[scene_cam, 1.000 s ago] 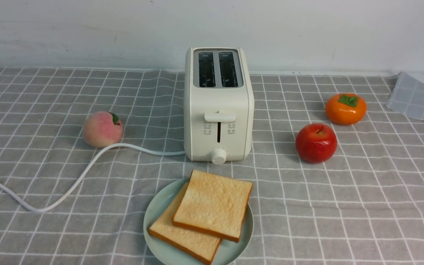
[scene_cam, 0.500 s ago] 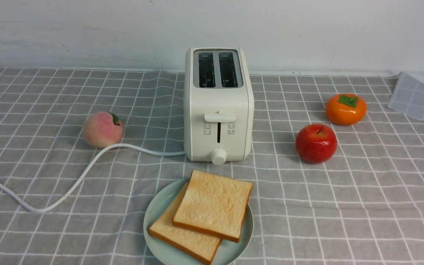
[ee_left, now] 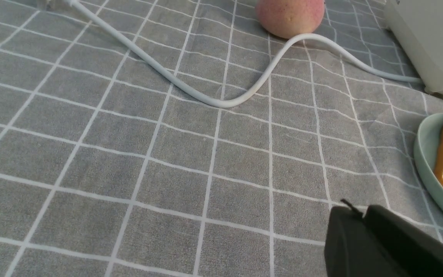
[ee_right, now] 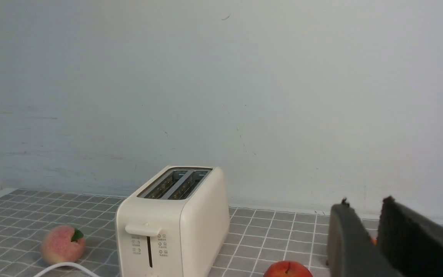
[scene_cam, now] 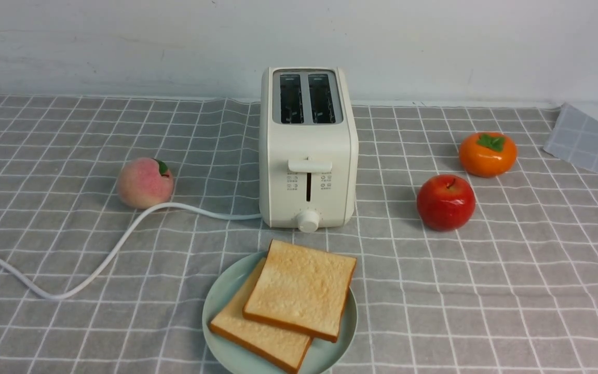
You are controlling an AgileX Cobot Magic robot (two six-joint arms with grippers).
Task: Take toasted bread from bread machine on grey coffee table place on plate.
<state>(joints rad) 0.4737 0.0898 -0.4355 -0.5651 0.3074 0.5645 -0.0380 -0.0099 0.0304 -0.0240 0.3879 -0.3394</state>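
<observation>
Two slices of toasted bread lie overlapping on the plate (scene_cam: 223, 301) at the front middle of the grey coffee table (scene_cam: 486, 296): the upper slice (scene_cam: 299, 288) partly covers the lower one (scene_cam: 260, 332). Behind the plate stands the bread machine (scene_cam: 307, 156); both of its slots show dark and empty. Neither gripper appears in the front view. In the left wrist view my left gripper (ee_left: 362, 211) hovers low over the cloth beside the plate's rim (ee_left: 425, 154), fingers together, holding nothing. In the right wrist view my right gripper (ee_right: 365, 204) is raised and faces the wall, with a narrow gap between its fingers and nothing in it.
A peach (scene_cam: 144, 183) sits left of the bread machine, with the white cord (scene_cam: 102, 262) curving past it to the left edge. A red apple (scene_cam: 445, 201) and an orange persimmon (scene_cam: 487, 153) sit to the right. A folded-up cloth corner (scene_cam: 587, 143) rises at the far right.
The folded cloth corner at the far right has shifted slightly. Toast, plate, bread machine and fruit have not moved.
</observation>
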